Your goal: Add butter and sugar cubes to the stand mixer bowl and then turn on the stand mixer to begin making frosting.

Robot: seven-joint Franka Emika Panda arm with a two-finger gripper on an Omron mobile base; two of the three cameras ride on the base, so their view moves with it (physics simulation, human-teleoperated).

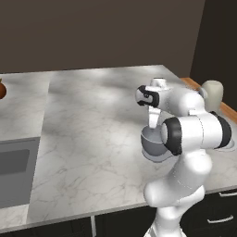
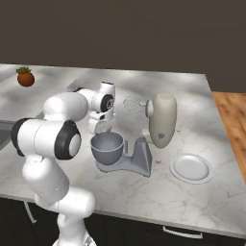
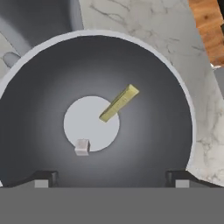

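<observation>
Gripper [image 3: 112,179] jaws wide, empty, above round matte grey stand mixer bowl [image 3: 39,87]; inside, slim yellow butter [image 3: 119,103] bar, small pale sugar cube [image 3: 82,147] on flat floor.

Marble counter [image 2: 192,202], dark wall [image 1: 92,32], wood floor [image 2: 230,115].

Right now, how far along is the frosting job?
Not done yet: the butter and one small white cube lie inside the stand mixer bowl. In hand: nothing; the claw is open over the bowl. Left: turning on the stand mixer, whose head is tilted up.
</observation>
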